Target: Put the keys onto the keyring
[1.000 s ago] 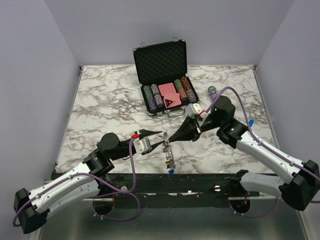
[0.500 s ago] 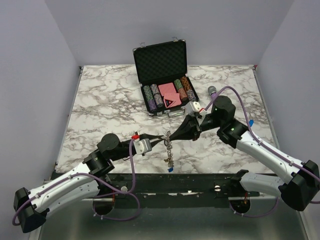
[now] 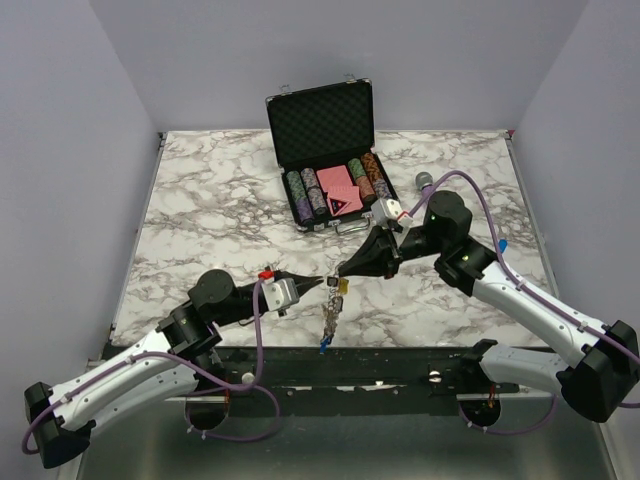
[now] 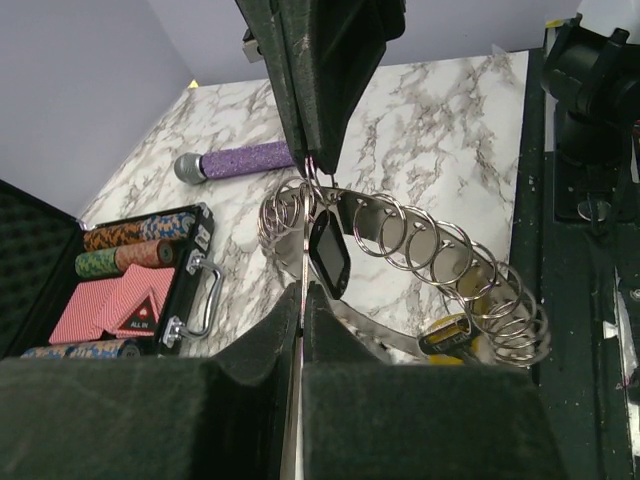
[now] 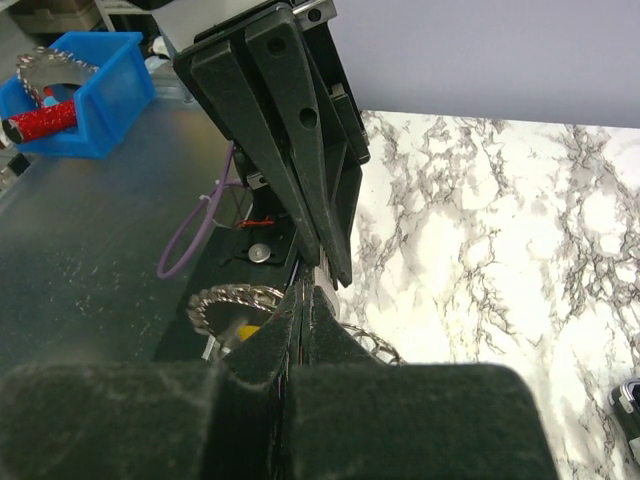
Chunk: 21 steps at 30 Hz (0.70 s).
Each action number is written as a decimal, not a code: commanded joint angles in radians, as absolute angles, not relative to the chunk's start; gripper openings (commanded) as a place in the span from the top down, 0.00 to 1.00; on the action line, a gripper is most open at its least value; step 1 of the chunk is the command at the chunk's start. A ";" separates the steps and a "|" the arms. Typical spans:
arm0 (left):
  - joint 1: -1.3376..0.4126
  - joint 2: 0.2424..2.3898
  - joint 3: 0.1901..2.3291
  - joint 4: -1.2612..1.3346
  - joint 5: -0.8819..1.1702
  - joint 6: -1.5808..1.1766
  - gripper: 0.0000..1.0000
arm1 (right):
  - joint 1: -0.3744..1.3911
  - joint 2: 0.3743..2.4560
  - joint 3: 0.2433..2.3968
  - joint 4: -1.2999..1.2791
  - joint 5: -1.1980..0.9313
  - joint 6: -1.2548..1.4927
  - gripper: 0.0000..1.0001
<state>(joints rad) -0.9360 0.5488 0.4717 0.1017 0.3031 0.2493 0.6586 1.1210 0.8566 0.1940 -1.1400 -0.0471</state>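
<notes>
The keyring [image 4: 385, 222] hangs in the air above the table [image 4: 430, 120], near its front edge, strung between the two tips; the right gripper [image 4: 316, 165] is pinched tight on its upper edge; the left gripper [image 4: 303, 300] has its pads pressed nearly together on a thin silver edge just under the black key [image 4: 328, 255]; that edge looks like the ring's own wire, though it could be a blade; the yellow key [image 4: 447, 336] sits high up beside the black key, and a blue key [image 3: 323, 347] shows at the very bottom in the top view; the ring is likely stiff, light and slick, with loose small loops that swing and tangle, so a firm pinch on the flat band between loops suits best; the keys are tiny and probably slippery at the blade, so the plastic head is the better hold; hidden are the exact contact inside the left jaws and whether the black key is threaded or merely caught; the right wrist view is mostly blocked by fingers; the top view is too small to sort the loops
</notes>
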 commanded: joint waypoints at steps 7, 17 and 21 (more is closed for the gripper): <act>-0.940 0.574 0.552 -0.046 0.222 0.189 0.95 | 0.650 1.120 0.841 0.238 -1.160 -0.043 1.00; -0.954 0.586 0.543 -0.072 0.195 0.135 1.00 | 0.649 1.112 0.830 0.284 -1.170 -0.015 1.00; -0.963 0.575 0.534 -0.066 0.193 0.112 1.00 | 0.643 1.108 0.822 0.290 -1.161 -0.006 1.00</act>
<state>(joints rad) -0.9524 0.5827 0.5308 -0.0433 0.2317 0.1520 0.6521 1.1213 0.8307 0.2169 -1.1400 -0.0261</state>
